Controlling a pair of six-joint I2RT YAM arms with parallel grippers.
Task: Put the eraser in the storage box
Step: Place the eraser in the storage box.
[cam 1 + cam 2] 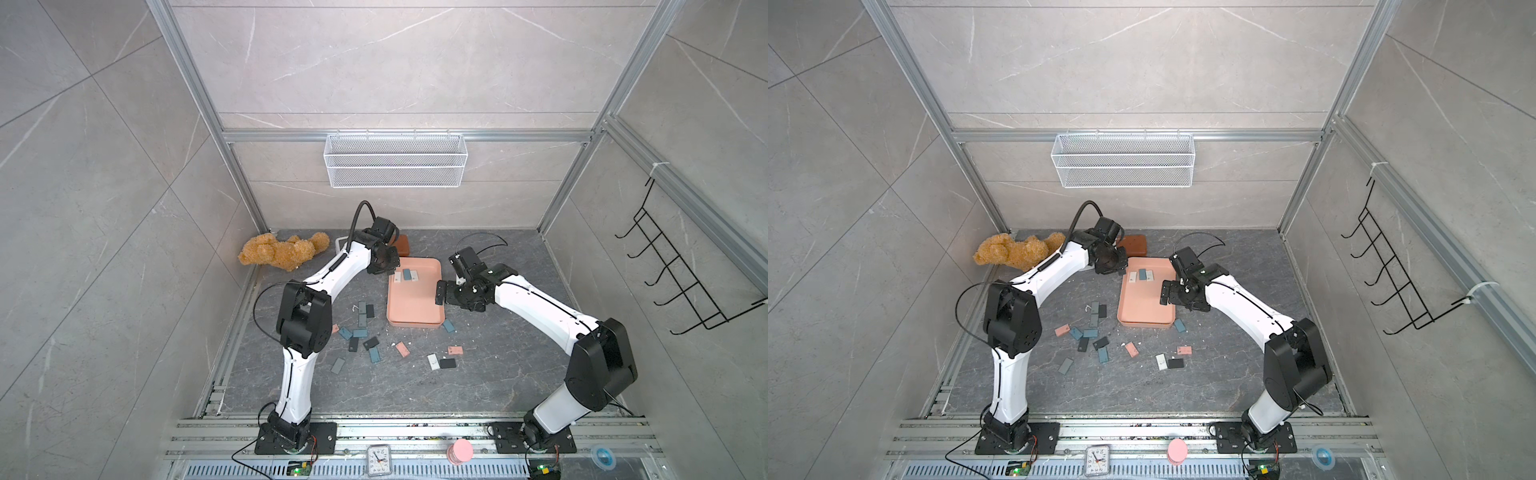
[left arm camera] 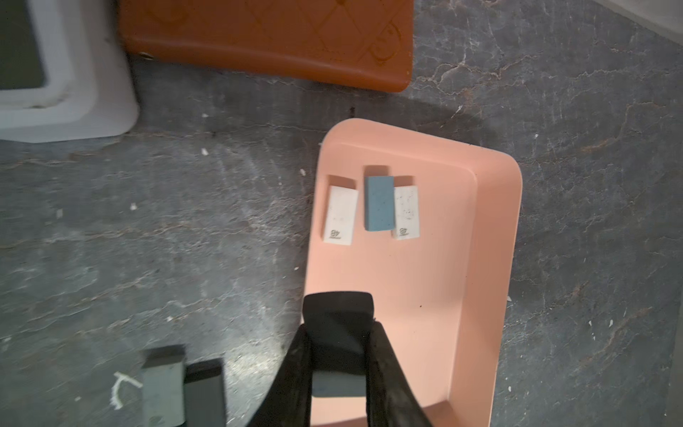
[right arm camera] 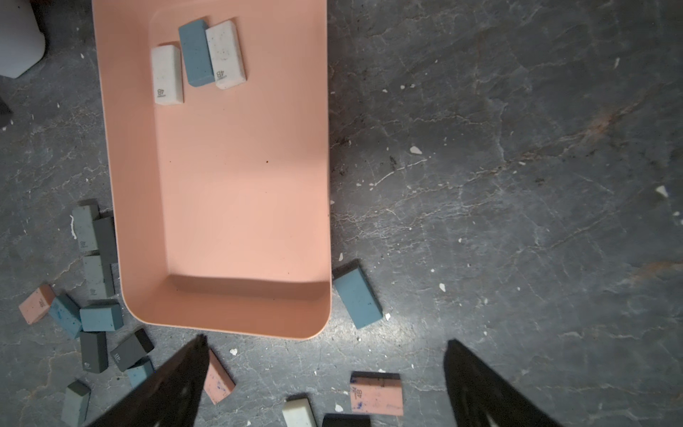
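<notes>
The salmon-pink storage box point(image 1: 412, 305) point(image 1: 1143, 307) lies mid-table and holds two white erasers point(image 2: 340, 214) and a blue one point(image 2: 379, 203) at its far end. My left gripper point(image 2: 340, 332) point(image 1: 386, 271) hovers over the box's far left edge, shut on a dark grey eraser point(image 2: 338, 321) that sticks out past the fingertips. Beside the box's right rim my right gripper point(image 3: 327, 340) point(image 1: 440, 293) is open, nothing between its fingers. Several loose erasers point(image 1: 360, 332) in grey, blue, pink and black lie scattered in front of the box.
A brown flat case point(image 2: 266, 37) and a white container point(image 2: 63, 74) lie behind the box. A plush bear point(image 1: 282, 251) sits at the back left. A blue eraser point(image 3: 356, 297) rests against the box's near right corner. A wire basket point(image 1: 395, 160) hangs on the back wall.
</notes>
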